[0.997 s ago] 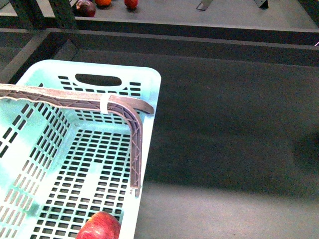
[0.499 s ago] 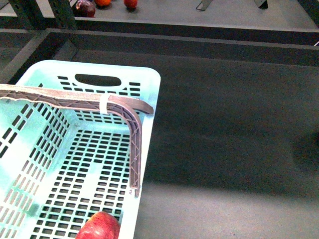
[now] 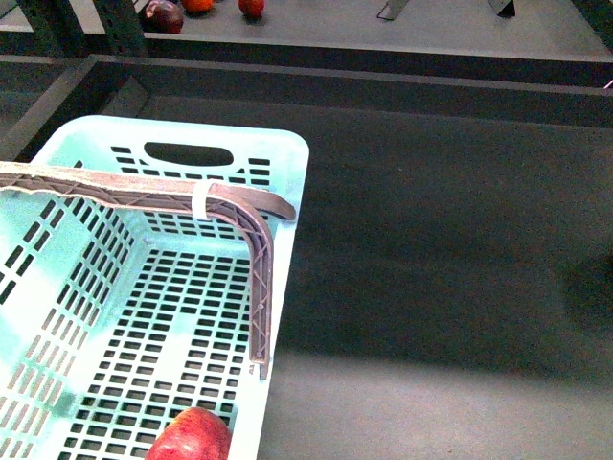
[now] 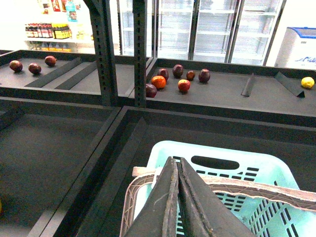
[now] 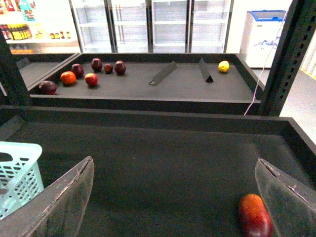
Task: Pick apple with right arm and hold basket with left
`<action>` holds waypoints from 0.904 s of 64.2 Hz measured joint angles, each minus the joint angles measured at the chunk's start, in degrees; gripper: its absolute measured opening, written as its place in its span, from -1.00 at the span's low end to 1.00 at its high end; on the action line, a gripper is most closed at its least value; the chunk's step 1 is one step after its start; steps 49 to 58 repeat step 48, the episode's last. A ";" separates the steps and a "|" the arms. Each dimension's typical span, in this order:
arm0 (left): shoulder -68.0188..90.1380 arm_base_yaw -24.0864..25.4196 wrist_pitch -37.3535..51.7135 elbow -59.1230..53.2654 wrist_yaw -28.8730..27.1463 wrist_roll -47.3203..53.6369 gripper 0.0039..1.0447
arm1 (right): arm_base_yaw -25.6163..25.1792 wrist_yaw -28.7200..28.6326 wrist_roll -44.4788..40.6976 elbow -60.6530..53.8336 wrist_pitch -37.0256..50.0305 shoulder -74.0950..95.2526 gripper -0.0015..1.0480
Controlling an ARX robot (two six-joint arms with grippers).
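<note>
Glass-door fridges (image 5: 168,24) stand at the back of the shop, and in front of them are dark shelf trays, one behind the other. On the near tray (image 3: 431,240) sits the basket (image 3: 287,153), at the robot's left side, and it takes nearly half of the front view. Its grey-brown swing handle (image 3: 263,278) is raised and crosses over the opening, with a white tie (image 3: 200,199) around it.

The left gripper (image 4: 177,197) has its two dark fingers pressed together with no gap, so I judge that it holds nothing. The right gripper (image 5: 175,197) is spread wide with nothing between the fingers, over the bare tray and well apart from the basket.

The apple (image 3: 190,436) lies on the slotted floor of the basket, near the right wall (only its top part shows). A long red fruit (image 5: 255,216) rests on the tray just beside one right finger, and a group of small fruits (image 5: 79,76) lies on the far shelf.

As I judge it, the pick is done. What matters now is a firm left clamp and a level handle, so that the apple does not roll.
</note>
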 joint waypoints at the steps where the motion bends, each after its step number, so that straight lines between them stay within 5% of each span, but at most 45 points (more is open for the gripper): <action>1: 0.00 0.00 0.00 0.00 0.00 0.00 -0.94 | 0.00 0.00 0.00 0.00 0.00 0.00 0.83; 14: -0.02 0.00 0.00 0.00 0.00 -0.07 -0.93 | 0.00 0.00 0.02 0.00 0.00 0.00 0.83; 44: -0.02 0.00 -0.02 0.00 0.00 0.00 0.90 | 0.00 0.02 0.02 0.00 0.00 0.00 0.83; 58: -0.02 0.00 -0.02 0.00 0.00 0.09 0.86 | 0.00 0.02 0.02 0.00 0.00 0.00 0.83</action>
